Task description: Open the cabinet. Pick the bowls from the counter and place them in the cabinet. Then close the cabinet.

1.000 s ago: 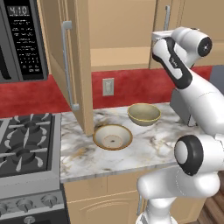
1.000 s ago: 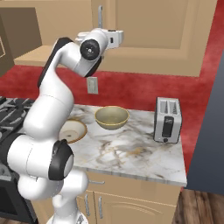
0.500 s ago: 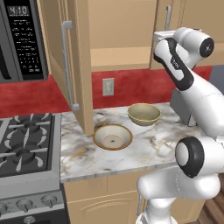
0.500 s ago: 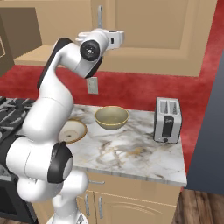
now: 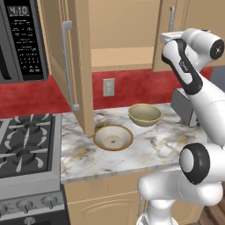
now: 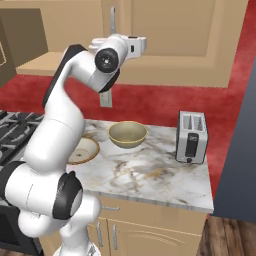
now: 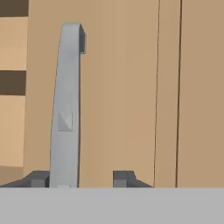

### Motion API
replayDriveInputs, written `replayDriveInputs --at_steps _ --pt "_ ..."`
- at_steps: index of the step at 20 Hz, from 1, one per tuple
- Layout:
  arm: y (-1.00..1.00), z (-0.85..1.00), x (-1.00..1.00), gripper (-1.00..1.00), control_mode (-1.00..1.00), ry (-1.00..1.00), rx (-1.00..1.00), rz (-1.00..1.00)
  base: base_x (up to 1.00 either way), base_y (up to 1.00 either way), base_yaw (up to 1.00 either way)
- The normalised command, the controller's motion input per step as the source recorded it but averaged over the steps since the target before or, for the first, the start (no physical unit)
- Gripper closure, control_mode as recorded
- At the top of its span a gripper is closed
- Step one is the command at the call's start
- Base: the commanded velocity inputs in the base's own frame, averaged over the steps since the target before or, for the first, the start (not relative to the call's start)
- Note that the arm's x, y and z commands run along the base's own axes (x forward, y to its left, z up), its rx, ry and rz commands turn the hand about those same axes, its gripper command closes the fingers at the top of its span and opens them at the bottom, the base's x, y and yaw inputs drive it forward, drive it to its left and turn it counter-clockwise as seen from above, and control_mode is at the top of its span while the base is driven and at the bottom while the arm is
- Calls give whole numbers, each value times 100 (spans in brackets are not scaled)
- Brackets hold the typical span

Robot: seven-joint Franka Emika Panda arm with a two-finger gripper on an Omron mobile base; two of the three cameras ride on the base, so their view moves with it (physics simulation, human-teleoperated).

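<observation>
Two bowls sit on the table in the left base view: the shallow bowl [image 5: 113, 137] by the open left door [image 5: 72, 61], the deep bowl [image 5: 144, 114] behind.

Right base view: toaster [image 6: 192, 137] stands well clear.

Hand view: jaws spread, right handle [image 7: 65, 105] against the left fingertip [image 7: 38, 178]; the right door is already ajar.

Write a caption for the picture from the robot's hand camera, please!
The robot's claw, fingers apart, sits at the silver handle of the tan cabinet door.
</observation>
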Motion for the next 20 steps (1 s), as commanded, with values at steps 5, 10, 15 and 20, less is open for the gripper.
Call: replayDriveInputs --at_steps 5,10,15,20 --pt "-99 0 -39 100 -100 0 0 -1 0 0 0" --pt "-100 0 -41 100 -100 0 0 -2 0 0 0" --pt "-100 0 -44 100 -100 0 0 -3 0 0 0" --pt "-100 0 -46 100 -100 0 0 -3 0 0 0"
